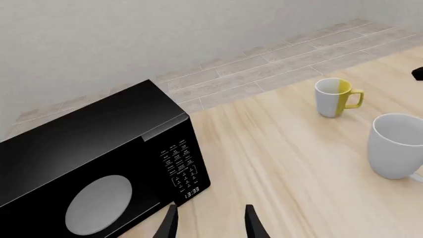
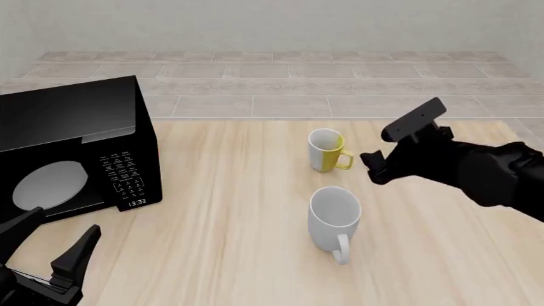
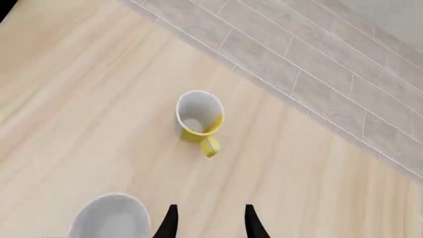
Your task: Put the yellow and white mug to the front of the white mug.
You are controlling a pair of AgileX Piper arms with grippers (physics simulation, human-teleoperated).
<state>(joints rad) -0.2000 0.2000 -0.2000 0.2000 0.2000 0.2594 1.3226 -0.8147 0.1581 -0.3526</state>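
Note:
The yellow and white mug [image 2: 327,150] stands upright on the wooden table [image 2: 229,210], handle to the right. The larger white mug [image 2: 334,217] stands just in front of it, nearer my side, handle toward me. My right gripper [image 2: 372,167] hovers open just right of the yellow and white mug and touches nothing. In the right wrist view that mug [image 3: 198,119] lies ahead of the open gripper [image 3: 208,223], with the white mug [image 3: 109,215] at the edge. My left gripper [image 2: 53,237] hangs open at the near left, empty. The left wrist view shows both mugs [image 1: 337,97] [image 1: 396,146] beyond its fingers [image 1: 170,224].
A black microwave [image 2: 76,153] with a lit clock sits on the table's left side, close to my left gripper; it fills much of the left wrist view [image 1: 99,163]. Grey tiled floor [image 2: 272,83] runs beyond the table's far edge.

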